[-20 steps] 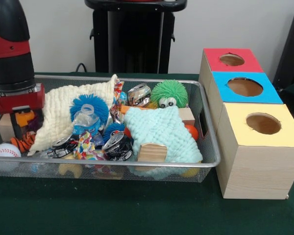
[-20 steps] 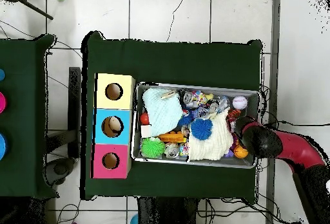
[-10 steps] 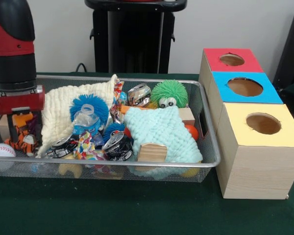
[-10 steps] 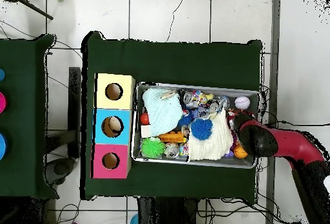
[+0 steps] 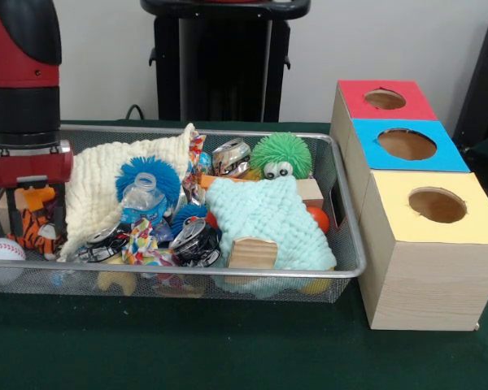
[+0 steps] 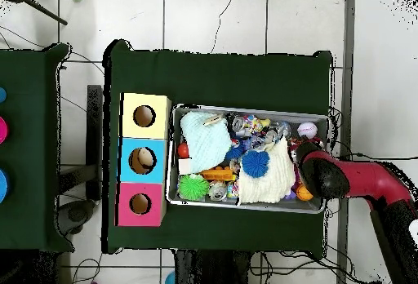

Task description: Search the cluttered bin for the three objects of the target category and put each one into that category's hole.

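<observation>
So the mesh bin (image 5: 228,275) is the anchor here. The row of three wooden boxes (image 5: 439,244), with red, blue and yellow tops and one hole each, sits tight against one short end of the bin. The arm (image 5: 20,73) comes down at the bin's opposite end. The cream cloth (image 5: 106,183) is heaped just inward of it.

The gripper (image 5: 34,203) looks open around the tiger plush (image 5: 39,227). The plush rests in the bin's end corner, with the baseball (image 5: 2,249) right beside it.

My take: grip it, then lift straight up until the plush's feet clear the bin's rim, and only then travel. Dragging sideways would probably snag the cream cloth and pull half the pile along. It's a soft toy, so once it's gripped go slow or it'll swing. Which hole it belongs in, no idea from this.

The front view shows the open gripper and how low the plush sits. Overhead, the arm's end covers most of the plush. But that view shows the whole length of the bin to cross to reach the boxes.
</observation>
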